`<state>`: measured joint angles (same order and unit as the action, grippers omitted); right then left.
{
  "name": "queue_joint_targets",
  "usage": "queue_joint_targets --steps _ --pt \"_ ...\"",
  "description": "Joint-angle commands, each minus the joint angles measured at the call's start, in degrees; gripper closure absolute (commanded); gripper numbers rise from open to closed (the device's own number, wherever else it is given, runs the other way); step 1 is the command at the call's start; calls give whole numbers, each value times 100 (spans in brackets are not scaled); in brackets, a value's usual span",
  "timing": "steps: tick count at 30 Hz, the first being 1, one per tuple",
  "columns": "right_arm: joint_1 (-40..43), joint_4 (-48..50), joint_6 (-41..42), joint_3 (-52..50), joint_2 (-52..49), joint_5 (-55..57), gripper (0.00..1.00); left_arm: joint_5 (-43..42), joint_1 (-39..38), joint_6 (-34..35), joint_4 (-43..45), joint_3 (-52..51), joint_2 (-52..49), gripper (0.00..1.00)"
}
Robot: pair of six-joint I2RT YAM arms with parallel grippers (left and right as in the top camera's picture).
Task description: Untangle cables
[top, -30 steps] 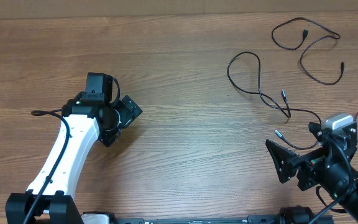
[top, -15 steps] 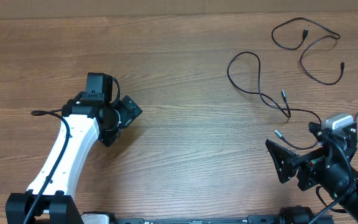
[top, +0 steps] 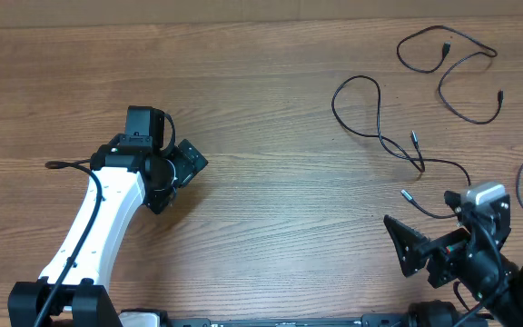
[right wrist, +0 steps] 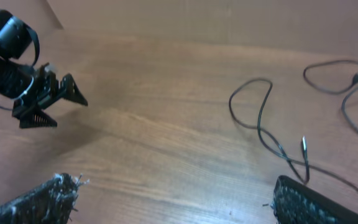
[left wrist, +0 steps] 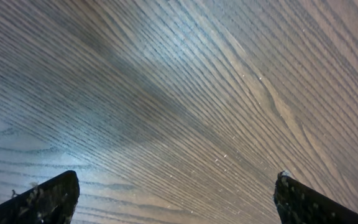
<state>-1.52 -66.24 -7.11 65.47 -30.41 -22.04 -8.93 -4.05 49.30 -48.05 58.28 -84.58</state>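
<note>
Thin black cables lie on the wooden table at the right. In the overhead view one looped cable (top: 381,136) runs down to a crossing near a plug tip. A second cable (top: 440,84) curls at the far right corner. A third (top: 522,177) arcs at the right edge. My right gripper (top: 414,250) is open and empty, just in front of the cables near the table's front edge. Its wrist view (right wrist: 173,196) shows the looped cable (right wrist: 260,127) ahead on the right. My left gripper (top: 187,166) is open and empty over bare wood, far from the cables; its wrist view (left wrist: 179,199) shows only wood.
A short cable end with a plug (top: 405,193) lies just beyond my right gripper. The left arm's own thicker black cable (top: 62,165) sticks out at the left. The table (top: 271,109) reaches a back wall edge at the top.
My right gripper and wrist have shifted slightly toward the front edge of the table and a little left. The left arm and the cables have not moved.
</note>
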Motion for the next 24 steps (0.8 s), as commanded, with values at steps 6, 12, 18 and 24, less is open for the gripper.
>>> queue_joint_targets --steps 6,12,18,24 --pt "197 1834 26 -1510 1191 59 0 57 -9 -66 7 70 -57 0" --pt "262 3585 26 -2385 1860 57 0 57 -9 -66 7 72 -57 0" --pt "262 4916 26 -3150 2245 57 0 57 -9 -66 7 72 -57 0" --pt "262 5737 26 -4000 2516 57 0 57 -9 -66 7 72 -57 0"
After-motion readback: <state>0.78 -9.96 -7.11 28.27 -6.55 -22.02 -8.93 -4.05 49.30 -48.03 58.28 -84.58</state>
